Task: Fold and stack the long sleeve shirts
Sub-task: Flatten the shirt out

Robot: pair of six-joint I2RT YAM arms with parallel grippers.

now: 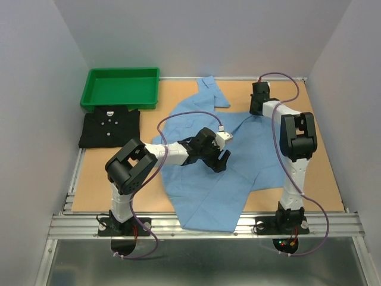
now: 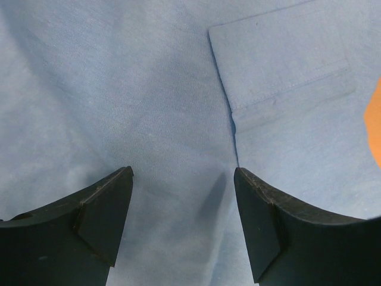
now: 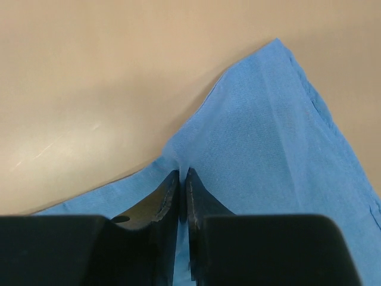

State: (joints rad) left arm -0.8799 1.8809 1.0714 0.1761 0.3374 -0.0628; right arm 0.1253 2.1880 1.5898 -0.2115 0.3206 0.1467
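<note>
Clamping the right gripper (image 3: 183, 176) on a raised ridge of the light blue shirt (image 1: 208, 190), at the garment's edge toward 1 o'clock on the table (image 1: 315, 167). Squeezing the cloth between both fingertips, pressed almost together, and pulling it up into a small peak. Showing bare tabletop just beyond that peak, toward 12 o'clock in the right wrist view.

Holding the left gripper (image 2: 181, 179) over the middle of the same shirt, near the table's centre, with its fingers (image 2: 107, 220) spread wide apart and gripping nothing. Looking down at a slant on smooth blue cloth, with a stitched, doubled edge running off toward 1 o'clock in the left wrist view. Not telling from these views whether the fingertips are touching the fabric.

Finding the light blue shirt unfolded and rumpled, sprawling from about 12 o'clock down to 6 o'clock and lapping onto the metal rail (image 1: 333, 223) at the near edge.

Finding the black shirt (image 1: 110, 126) folded into a rectangle at 10 o'clock, collar and white buttons facing up, lying just beside the near wall of the green tray (image 1: 123, 72) at 11 o'clock, well apart from both grippers.
</note>
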